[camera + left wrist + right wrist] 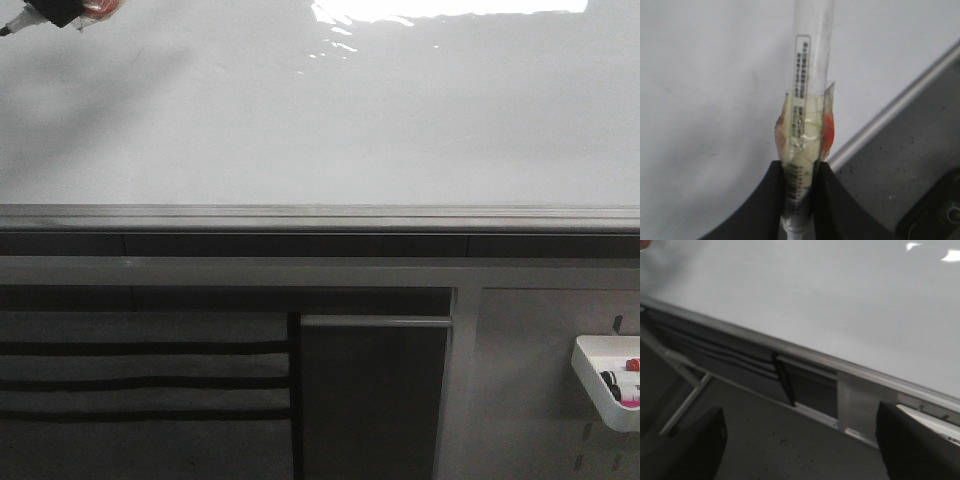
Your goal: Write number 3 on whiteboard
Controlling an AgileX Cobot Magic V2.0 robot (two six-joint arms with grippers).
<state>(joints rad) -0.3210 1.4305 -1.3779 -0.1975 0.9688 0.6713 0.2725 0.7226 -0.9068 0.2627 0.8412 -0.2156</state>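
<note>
The left gripper point(799, 200) has its jaws pinching a taped marker point(807, 100) over the blank whiteboard point(320, 120); the right gripper point(800, 450) jaws are spread wide.

1. Left gripper point(55, 12), front view: cut off by the top-left corner; only a dark tip and a scrap of reddish tape visible.
2. Marker point(810, 100), left wrist view: upper end cut by the top edge, tip out of sight; label print too blurred to read.
3. Right gripper point(800, 450): finger bases cropped at the lower edge.
4. White tray point(607, 380): cut by the right edge; markers visible inside.
</note>
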